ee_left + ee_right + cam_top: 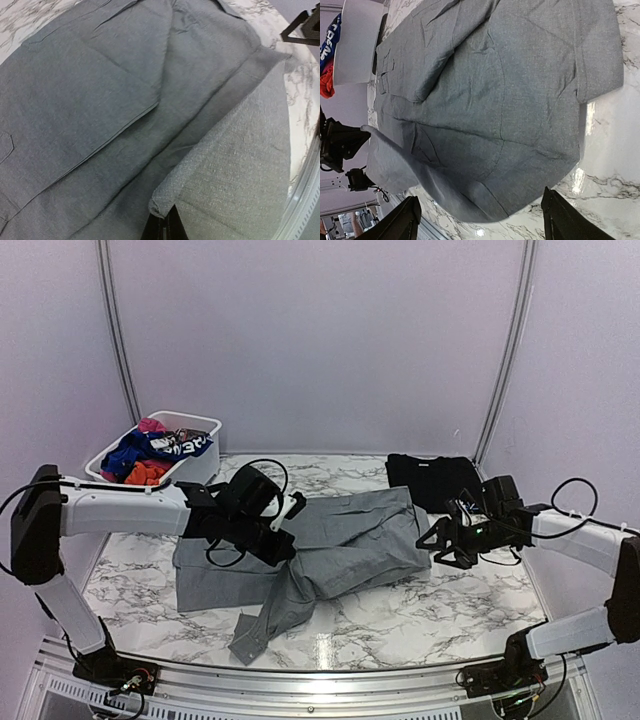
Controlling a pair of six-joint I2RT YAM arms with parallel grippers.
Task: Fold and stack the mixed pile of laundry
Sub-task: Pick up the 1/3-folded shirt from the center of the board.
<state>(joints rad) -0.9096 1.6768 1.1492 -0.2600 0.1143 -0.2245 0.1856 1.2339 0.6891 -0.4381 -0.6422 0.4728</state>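
Our left gripper (164, 225) pinches a fold of the grey shirt (345, 540). Our right gripper (480, 200) gapes wide and empty at the shirt's right end. Behind the shirt we see a folded black garment (432, 478) and, leftward, a basket (198, 420) of coloured clothes (150, 452).

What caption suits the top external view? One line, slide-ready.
Left end effector pinches a fold of the grey woven shirt on the white marbled table; right end effector open beside it.

The left arm stretches rightward over the grey cloth shirt (350, 540), its black left pincer (162, 226) clamped on a fold. The black right pincer (479, 197) gapes wide at that shirt's right edge.
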